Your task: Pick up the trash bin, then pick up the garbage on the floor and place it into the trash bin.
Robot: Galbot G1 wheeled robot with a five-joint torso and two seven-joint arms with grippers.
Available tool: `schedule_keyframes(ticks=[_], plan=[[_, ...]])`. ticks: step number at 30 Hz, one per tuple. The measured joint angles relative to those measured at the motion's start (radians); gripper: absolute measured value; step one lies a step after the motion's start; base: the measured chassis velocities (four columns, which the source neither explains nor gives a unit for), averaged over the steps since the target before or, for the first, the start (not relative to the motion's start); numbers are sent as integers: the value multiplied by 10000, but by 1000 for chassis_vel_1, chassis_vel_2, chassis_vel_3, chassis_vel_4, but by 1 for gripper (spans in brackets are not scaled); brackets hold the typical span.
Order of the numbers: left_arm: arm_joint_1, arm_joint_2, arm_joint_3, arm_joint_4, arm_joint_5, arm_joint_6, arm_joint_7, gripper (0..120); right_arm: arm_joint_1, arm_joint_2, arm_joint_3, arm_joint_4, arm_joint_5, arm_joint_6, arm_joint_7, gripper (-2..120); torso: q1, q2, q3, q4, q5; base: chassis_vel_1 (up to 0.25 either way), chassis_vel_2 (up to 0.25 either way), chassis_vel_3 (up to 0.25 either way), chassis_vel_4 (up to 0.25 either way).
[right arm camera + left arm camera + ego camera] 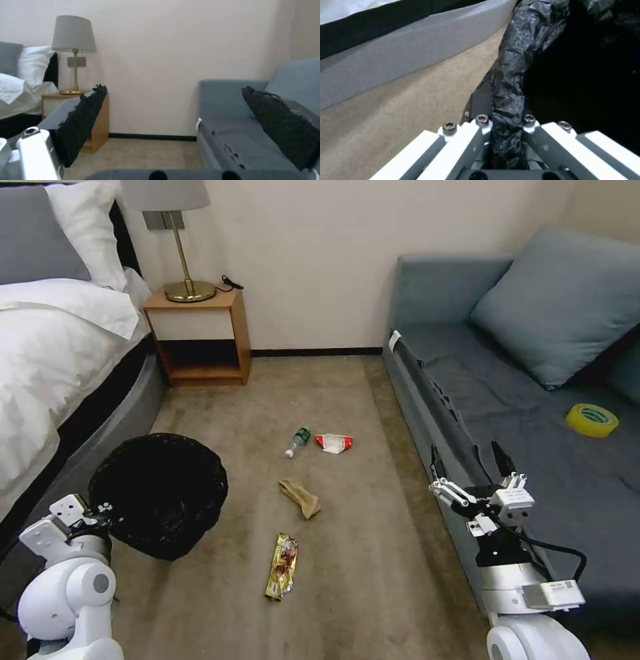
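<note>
In the head view the left pincer [100, 511] sits at the near rim of the trash bin [160, 493], low beside the bed [60, 353], so the first step, taking hold of the bin, looks in hand or just done; whether the bin is off the floor cannot be told. The bin's inside reads only as dark liner, with nothing to be made out in it. All four pieces of garbage lie on the carpet between the two pincers: the gold-brown snack wrapper [283, 566] nearest the robot, the tan paper wad [301, 498] beyond it, then the small clear bottle [297, 441] and the red-and-white packet [334, 443] side by side, farthest from either pincer. None is collected, so that whole part remains. The right pincer [470, 463] hangs spread and empty over the edge of the sofa [507, 413], well apart from the litter. In the left wrist view the left pincer is clenched on the bin's bag-wrapped rim, the black liner [510, 95] pinched between its fingers. In the right wrist view the right pincer's two dark fingers [83, 120] stand wide apart, holding nothing.
</note>
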Motion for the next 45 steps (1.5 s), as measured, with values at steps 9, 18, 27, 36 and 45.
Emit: schedule_keyframes(ticks=[9, 18, 27, 36, 45], plan=[[-74, -2, 26, 51, 6, 0, 1, 2, 142, -11, -89, -128, 10, 60, -101, 100, 1, 0, 1, 0, 0, -100, 101, 96, -92], [-99, -23, 65, 92, 67, 0, 19, 2, 252, -34, -188, -248, 31, 197, -257, 100, 0, 0, 0, 0, 0, -28, 24, 28, -26], [-72, -28, 160, 101, 179, -7, 88, 2, 345, -419, -651, -231, 1114, -57, -172, 100, 0, 0, 0, -1, 1, 0, 0, 0, 0], [-7, -81, 206, 76, 325, -11, 102, 2, 1423, -1371, -1955, -245, 3177, -1705, 1016, 100, 0, 0, 1, -1, 0, 0, 0, 0, 0], [65, -105, -33, 81, 483, -11, 111, 2, 3868, -2225, -4214, -999, 5682, -3821, 2839, 100, 0, 0, 0, 1, -1, 0, 0, 0, 0]])
